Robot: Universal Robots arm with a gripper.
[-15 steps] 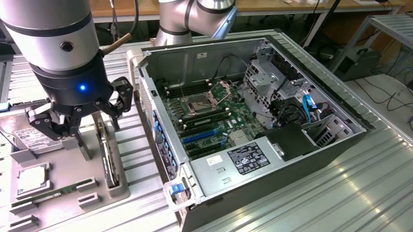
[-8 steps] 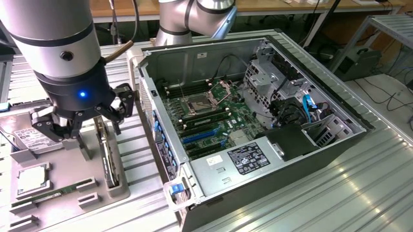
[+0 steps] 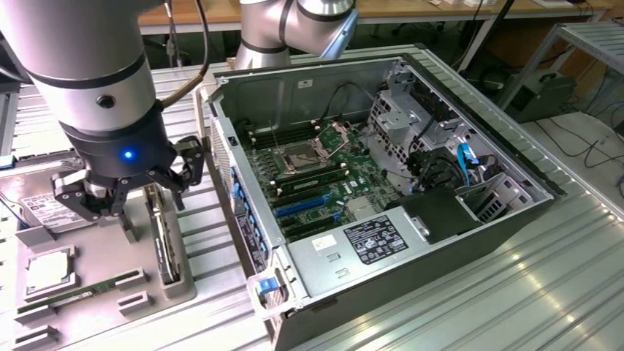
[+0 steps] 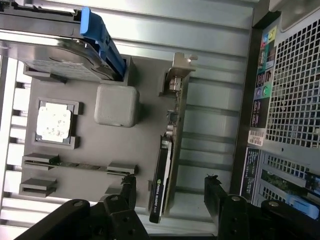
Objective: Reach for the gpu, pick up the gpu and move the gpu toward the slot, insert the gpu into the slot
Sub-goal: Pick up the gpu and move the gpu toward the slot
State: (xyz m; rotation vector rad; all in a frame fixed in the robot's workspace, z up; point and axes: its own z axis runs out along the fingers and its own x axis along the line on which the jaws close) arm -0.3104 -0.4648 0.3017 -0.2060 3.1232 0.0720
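Closest in: two black fingers (image 4: 127, 192), spread wide. They straddle the near end of the gpu (image 4: 167, 150), a gap showing on either side, neither one touching it. The gpu is one thin dark circuit card with a silvery metal bracket at its far end. It stands on edge in a groove of a flat grey plastic tray (image 4: 142, 145), outside the computer.

Also on the tray, one of each:
- silver boxy hard drive (image 4: 50, 55) with a blue plastic clip
- square silvery processor chip (image 4: 52, 122) in a recess
- thin green memory stick (image 4: 75, 165) between two grey holders
- pale grey rounded block (image 4: 116, 105)

One open grey metal computer case (image 3: 283, 88) sits just beside the tray, on the exterior view's right. Its green board is exposed, and the long narrow blue plastic slot (image 3: 300, 207) lies flat on that board, well apart from the gpu.

Surface is a ribbed bare-metal tabletop (image 3: 468, 292). Behind it stands a wooden bench, with cables trailing on the floor at the exterior view's right.
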